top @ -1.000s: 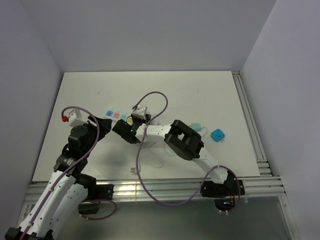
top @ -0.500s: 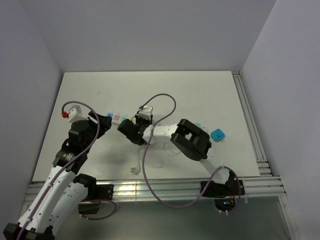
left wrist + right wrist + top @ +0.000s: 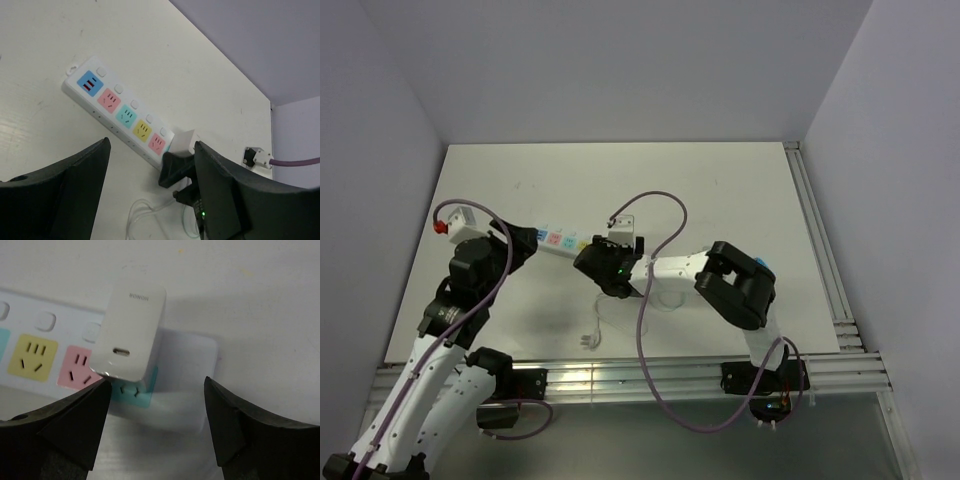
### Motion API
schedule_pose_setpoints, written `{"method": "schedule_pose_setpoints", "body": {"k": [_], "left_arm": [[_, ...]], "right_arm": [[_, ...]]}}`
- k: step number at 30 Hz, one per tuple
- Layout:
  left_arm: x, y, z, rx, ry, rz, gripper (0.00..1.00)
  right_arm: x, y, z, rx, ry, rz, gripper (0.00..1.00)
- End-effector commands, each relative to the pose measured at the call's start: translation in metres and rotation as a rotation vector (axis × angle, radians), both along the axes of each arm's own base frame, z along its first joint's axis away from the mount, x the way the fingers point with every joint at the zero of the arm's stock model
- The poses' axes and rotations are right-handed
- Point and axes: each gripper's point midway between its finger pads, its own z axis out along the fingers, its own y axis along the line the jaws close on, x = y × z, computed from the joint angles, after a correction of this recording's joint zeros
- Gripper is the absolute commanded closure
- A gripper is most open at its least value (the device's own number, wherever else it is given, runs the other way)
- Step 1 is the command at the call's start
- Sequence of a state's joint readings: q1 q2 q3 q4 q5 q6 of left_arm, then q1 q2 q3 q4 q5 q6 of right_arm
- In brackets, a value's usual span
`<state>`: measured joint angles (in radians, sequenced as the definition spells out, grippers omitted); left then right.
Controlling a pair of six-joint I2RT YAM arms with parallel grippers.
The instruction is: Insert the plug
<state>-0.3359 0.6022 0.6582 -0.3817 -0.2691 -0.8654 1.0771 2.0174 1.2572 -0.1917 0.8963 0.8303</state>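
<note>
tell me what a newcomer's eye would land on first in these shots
A pastel power strip with blue, pink, teal and yellow sockets lies across the left half of the white table. A white USB-C charger stands up from its teal end socket, apparently plugged in, and the open right pincer reaches toward it without touching. The left pincer hovers open over the strip.

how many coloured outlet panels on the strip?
6 along the white power strip: blue, pink, teal, yellow, second pink, and last teal partly under the white charger. No others seen.
</note>
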Motion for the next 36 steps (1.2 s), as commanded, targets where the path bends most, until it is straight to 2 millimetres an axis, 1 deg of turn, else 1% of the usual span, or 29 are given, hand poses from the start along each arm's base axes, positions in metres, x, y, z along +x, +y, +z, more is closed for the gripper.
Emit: {"method": "schedule_pose_setpoints", "body": {"k": [1, 2, 4, 5, 6, 7, 8, 9, 10, 11, 12, 13, 14, 15, 16, 17, 18, 19, 21, 22, 23, 25, 27, 28, 29, 31, 32, 33, 36], "left_arm": [[-0.004, 0.014, 0.038, 0.013, -0.087, 0.058, 0.26], [-0.003, 0.016, 0.048, 0.017, -0.102, 0.065, 0.25], [-0.002, 0.018, 0.053, 0.034, -0.091, 0.077, 0.25], [0.003, 0.017, 0.056, 0.048, -0.081, 0.074, 0.24], [0.007, 0.015, 0.054, 0.059, -0.068, 0.069, 0.23], [0.012, 0.010, 0.054, 0.060, -0.061, 0.050, 0.23], [0.024, 0.003, 0.046, 0.078, -0.017, 0.030, 0.24], [0.031, -0.002, 0.041, 0.101, 0.008, 0.005, 0.27], [0.037, -0.013, 0.036, 0.105, 0.031, -0.048, 0.29], [0.051, -0.020, 0.022, 0.129, 0.095, -0.066, 0.34], [0.057, -0.024, 0.016, 0.136, 0.120, -0.077, 0.38], [0.062, -0.031, 0.011, 0.135, 0.130, -0.108, 0.45], [0.070, -0.044, 0.005, 0.118, 0.121, -0.162, 0.57], [0.074, -0.050, 0.002, 0.106, 0.114, -0.184, 0.61], [0.077, -0.055, 0.000, 0.094, 0.100, -0.200, 0.64], [0.082, -0.062, -0.007, 0.076, 0.097, -0.222, 0.72], [0.085, -0.065, -0.009, 0.070, 0.092, -0.230, 0.73], [0.088, -0.070, -0.016, 0.065, 0.091, -0.251, 0.74], [0.092, -0.073, -0.019, 0.057, 0.097, -0.259, 0.74], [0.094, -0.075, -0.024, 0.057, 0.109, -0.263, 0.71], [0.096, -0.075, -0.025, 0.052, 0.109, -0.260, 0.69], [0.098, -0.077, -0.032, 0.051, 0.117, -0.265, 0.68], [0.100, -0.081, -0.034, 0.039, 0.108, -0.279, 0.69], [0.100, -0.082, -0.042, 0.036, 0.127, -0.280, 0.70], [0.101, -0.083, -0.046, 0.031, 0.134, -0.278, 0.72], [0.101, -0.089, -0.058, 0.019, 0.156, -0.304, 0.78], [0.100, -0.090, -0.063, 0.015, 0.169, -0.308, 0.78], [0.099, -0.090, -0.068, 0.014, 0.180, -0.310, 0.78], [0.100, -0.089, -0.071, 0.007, 0.160, -0.303, 0.70]], "right_arm": [[-0.067, -0.038, -0.055, -0.167, 0.344, 0.145, 0.19], [-0.065, -0.036, -0.036, -0.137, 0.320, 0.157, 0.19], [-0.068, -0.035, -0.020, -0.100, 0.307, 0.181, 0.19], [-0.068, -0.030, 0.001, -0.061, 0.287, 0.212, 0.19], [-0.066, -0.025, 0.015, -0.034, 0.274, 0.228, 0.19], [-0.067, -0.027, 0.024, -0.039, 0.281, 0.241, 0.20], [-0.069, -0.021, 0.041, 0.006, 0.288, 0.270, 0.20], [-0.065, -0.015, 0.059, 0.042, 0.276, 0.281, 0.21], [-0.065, -0.017, 0.068, 0.047, 0.285, 0.292, 0.24], [-0.067, -0.012, 0.086, 0.101, 0.282, 0.324, 0.25], [-0.066, -0.010, 0.102, 0.133, 0.273, 0.337, 0.26], [-0.064, -0.009, 0.115, 0.161, 0.261, 0.348, 0.33], [-0.059, -0.013, 0.134, 0.210, 0.237, 0.346, 0.36], [-0.063, -0.006, 0.144, 0.266, 0.263, 0.393, 0.42], [-0.059, -0.006, 0.152, 0.307, 0.264, 0.404, 0.66], [-0.045, -0.015, 0.160, 0.352, 0.262, 0.382, 0.79], [-0.042, -0.013, 0.165, 0.399, 0.280, 0.407, 0.89], [-0.028, -0.021, 0.168, 0.421, 0.277, 0.400, 1.00], [-0.017, -0.023, 0.176, 0.428, 0.269, 0.406, 1.00], [-0.014, -0.020, 0.165, 0.395, 0.298, 0.428, 1.00], [-0.008, -0.014, 0.176, 0.395, 0.289, 0.448, 1.00], [-0.006, -0.009, 0.158, 0.344, 0.347, 0.468, 1.00], [0.000, -0.002, 0.158, 0.342, 0.341, 0.482, 1.00], [0.002, 0.001, 0.149, 0.327, 0.358, 0.480, 1.00], [0.005, 0.004, 0.151, 0.328, 0.356, 0.483, 1.00], [0.008, 0.004, 0.134, 0.297, 0.404, 0.458, 1.00], [0.012, 0.005, 0.134, 0.291, 0.401, 0.454, 1.00], [0.012, 0.002, 0.129, 0.268, 0.416, 0.440, 1.00], [0.015, 0.000, 0.118, 0.242, 0.424, 0.415, 1.00]]}}
